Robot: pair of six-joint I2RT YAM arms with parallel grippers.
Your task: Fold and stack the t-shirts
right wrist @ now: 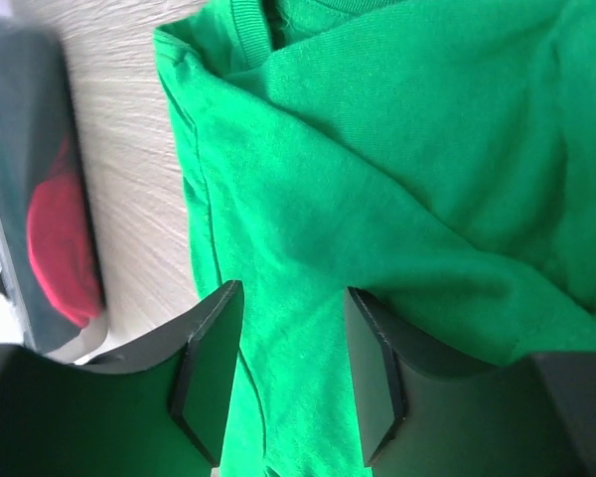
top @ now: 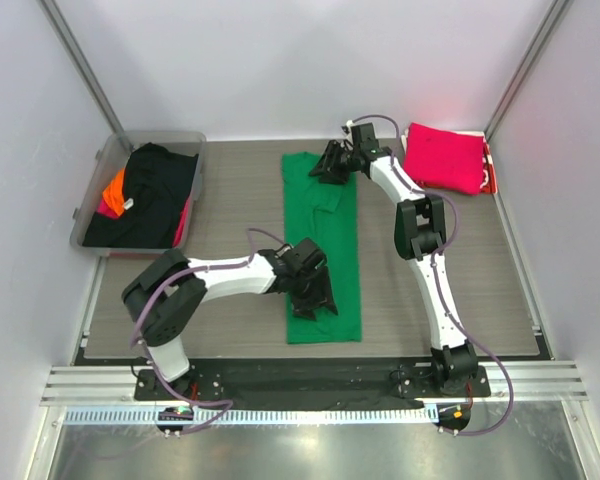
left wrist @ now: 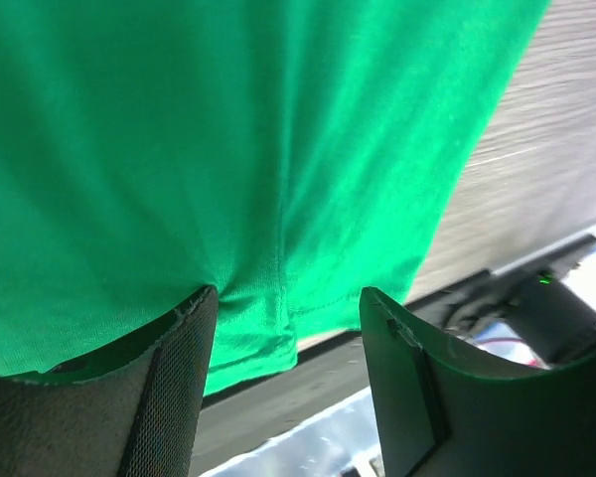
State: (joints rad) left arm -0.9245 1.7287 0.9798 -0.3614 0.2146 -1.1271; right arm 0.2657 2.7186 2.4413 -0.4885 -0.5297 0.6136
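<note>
Grey wood-grain worktop (top: 240, 200), white walls (top: 280, 60) around; green t-shirt (top: 322, 250) flat in a long strip at centre, magenta t-shirt (top: 442, 155) far right; left tool (left wrist: 286, 293), right tool (right wrist: 291, 290) over the green one, both spread apart.

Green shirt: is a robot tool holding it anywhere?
No. Both tools stand open over the green shirt, left tool near its hem, right tool near its collar.
</note>
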